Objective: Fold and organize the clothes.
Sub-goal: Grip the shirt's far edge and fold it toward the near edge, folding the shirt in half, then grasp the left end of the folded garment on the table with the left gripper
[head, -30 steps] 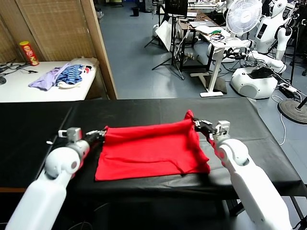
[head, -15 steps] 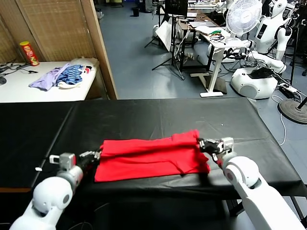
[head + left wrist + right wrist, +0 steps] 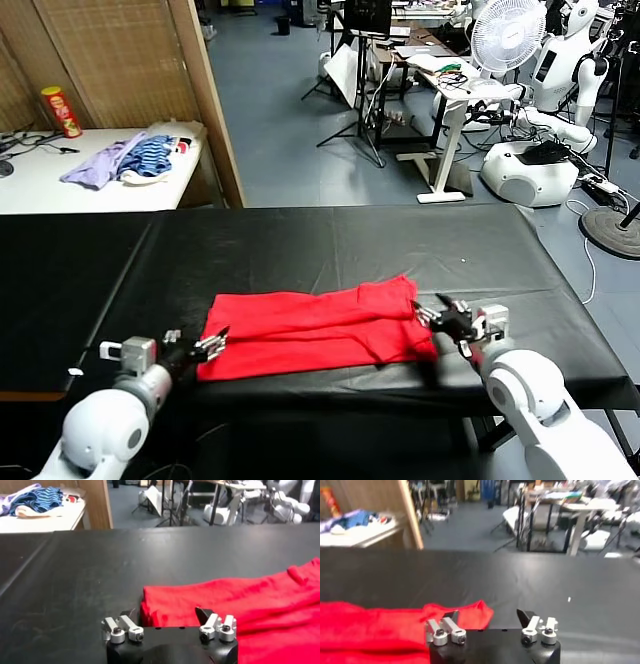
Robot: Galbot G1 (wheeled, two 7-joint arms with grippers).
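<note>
Down at the near-left corner of the red T-shirt [image 3: 315, 327], the left gripper [image 3: 212, 345] has its fingers spread wide with nothing between them; its wrist view shows the two dark fingertips [image 3: 203, 613] standing apart just short of the shirt's folded edge [image 3: 235, 611], with cloth under the one on the shirt's side and bare tabletop under the other. At the shirt's opposite, right end, the right gripper [image 3: 447, 320] is likewise spread wide and empty, its tips close beside the bunched corner of the fabric [image 3: 395, 629], with no cloth pinched between them. The T-shirt itself lies folded into a long, flat band on the black table [image 3: 330, 240], running across it nearer the front edge than the back, with a sleeve lump raised at its right end. Well beyond the shirt, to its left and behind, a white side table [image 3: 60, 185] carries a purple garment [image 3: 95, 163] and a blue-striped garment [image 3: 152, 157], with a red and yellow canister [image 3: 61, 110] standing upright beside them. Farther back from the shirt, on the right, a white fan [image 3: 506, 33] stands among desks.
</note>
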